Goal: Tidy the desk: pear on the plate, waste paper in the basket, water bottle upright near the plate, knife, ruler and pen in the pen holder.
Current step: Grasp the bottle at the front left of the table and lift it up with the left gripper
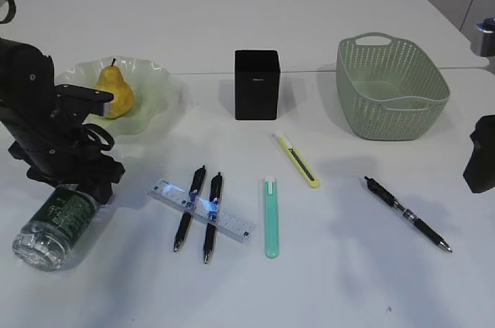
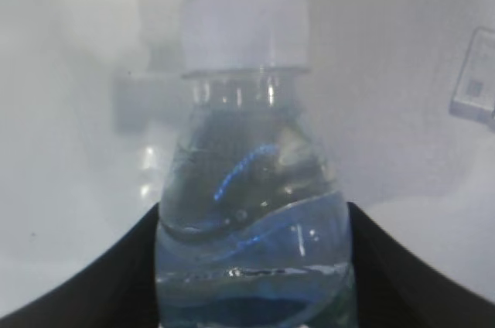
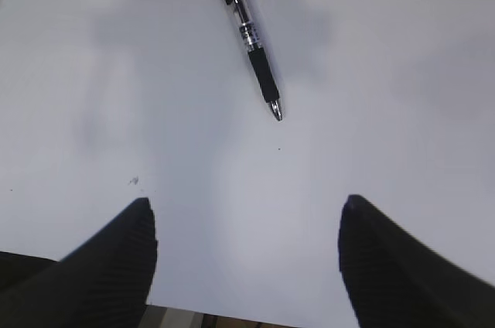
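Clear plastic, the bottle (image 1: pixel 56 223) lies on its side at the desk's (image 1: pixel 348 281) near left, cap toward the left gripper (image 1: pixel 87 181), whose jaws flank its body, seemingly closing; contact is unclear. The right gripper (image 3: pixel 244 254) hangs open, well apart.

The left gripper (image 1: pixel 77 189) is bent low over the desk's left side, jaws astride something; the right gripper (image 3: pixel 244 254) hangs with jaws apart.

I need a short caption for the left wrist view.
Left gripper straddles the lying water bottle on the desk.
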Controlling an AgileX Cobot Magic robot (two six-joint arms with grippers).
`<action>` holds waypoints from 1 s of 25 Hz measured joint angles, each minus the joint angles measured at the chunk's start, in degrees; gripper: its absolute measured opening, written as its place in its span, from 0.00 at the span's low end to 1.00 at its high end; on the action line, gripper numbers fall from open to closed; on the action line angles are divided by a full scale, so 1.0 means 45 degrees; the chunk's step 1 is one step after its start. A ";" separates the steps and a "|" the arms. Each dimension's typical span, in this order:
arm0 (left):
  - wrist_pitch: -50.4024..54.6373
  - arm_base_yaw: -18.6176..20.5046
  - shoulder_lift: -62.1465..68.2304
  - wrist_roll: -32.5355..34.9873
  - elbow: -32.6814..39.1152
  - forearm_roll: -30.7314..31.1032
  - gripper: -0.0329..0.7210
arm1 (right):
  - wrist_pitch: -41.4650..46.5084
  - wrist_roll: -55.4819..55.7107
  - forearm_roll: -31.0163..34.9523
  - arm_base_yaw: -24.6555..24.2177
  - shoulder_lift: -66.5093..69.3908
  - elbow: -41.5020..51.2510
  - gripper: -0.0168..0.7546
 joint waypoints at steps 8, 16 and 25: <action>-0.0294 0.0000 -0.0002 0.0000 0.0000 0.0132 0.60 | -0.0020 -0.0026 0.0000 0.0000 0.0000 0.0000 0.73; 0.0120 0.0000 -0.0265 0.0000 0.0242 0.0093 0.60 | -0.0049 -0.0026 0.0000 0.0000 0.0000 0.0000 0.73; -0.3457 0.0000 -0.3794 0.0000 0.3839 0.0448 0.60 | -0.0049 -0.0026 0.0000 0.0000 0.0000 0.0000 0.73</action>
